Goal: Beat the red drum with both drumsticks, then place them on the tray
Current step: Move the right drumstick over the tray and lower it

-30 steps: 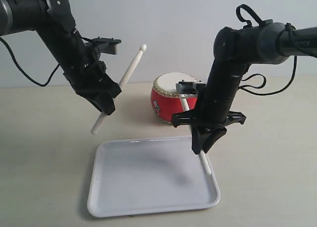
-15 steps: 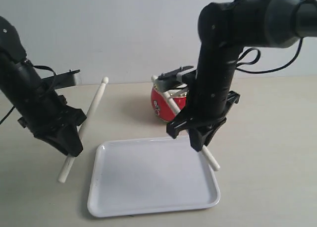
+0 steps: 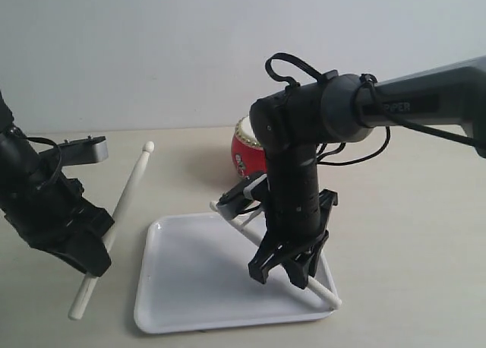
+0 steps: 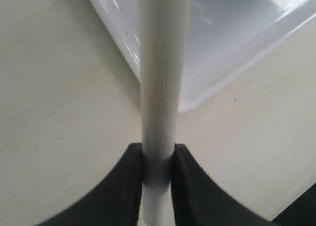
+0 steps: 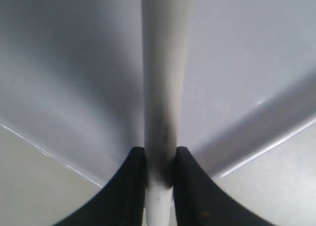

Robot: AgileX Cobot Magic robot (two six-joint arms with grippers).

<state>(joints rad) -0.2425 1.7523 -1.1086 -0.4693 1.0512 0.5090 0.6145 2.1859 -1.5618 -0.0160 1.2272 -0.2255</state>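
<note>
We see the right gripper [image 3: 288, 276] clamped on the right drumstick [image 3: 325, 295] low over the tray [image 3: 190, 276] — we judge the slant is for laying it flat inside the rim. The left gripper [image 3: 87, 253] is closed on the left drumstick [image 3: 134, 179] just left of the tray, tip up, clear of it — probably number 2 in line. The red drum [image 3: 241, 162] sits on the table [image 3: 410, 249] behind the tray.

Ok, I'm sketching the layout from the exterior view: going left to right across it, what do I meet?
left hand → left drumstick, gripped by it → red drum → right hand, gripping the right drumstick. The tray spans under much of that stretch, so I leave it out.
</note>
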